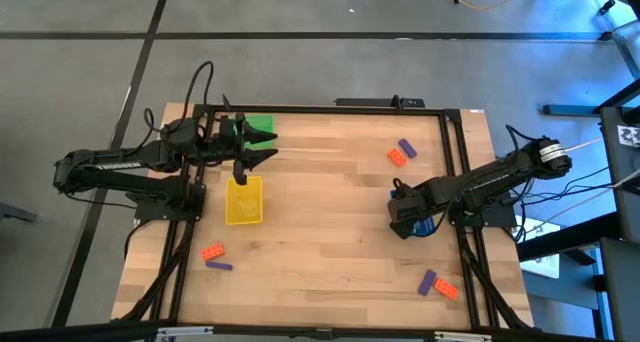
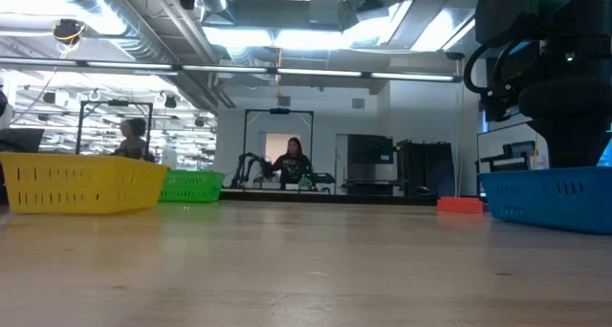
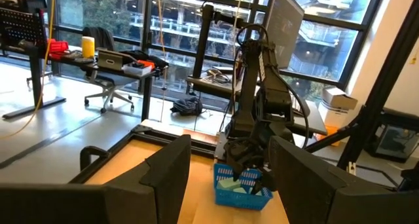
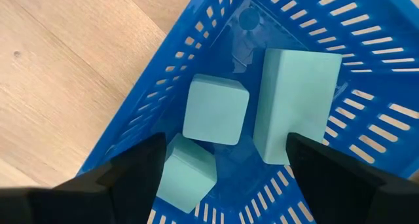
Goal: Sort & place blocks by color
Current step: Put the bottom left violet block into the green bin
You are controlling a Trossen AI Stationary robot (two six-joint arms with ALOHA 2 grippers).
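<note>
You have three trays on the wooden table (image 1: 330,222): a yellow tray (image 1: 244,201) near the left edge, a green tray (image 1: 258,129) by the far-left corner, and a blue tray (image 4: 196,54) at the right edge. Beyond the table, two people (image 2: 291,162) sit in the room.

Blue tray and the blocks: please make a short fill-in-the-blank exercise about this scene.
1. The right gripper hangs open over the ____ tray.
2. In that tray lie ____ light teal blocks.
3. The left gripper is part open high above the table and holds ____.
4. Each purple block on the table lies beside an ____ one.

Missing words: blue; three; nothing; orange
</note>
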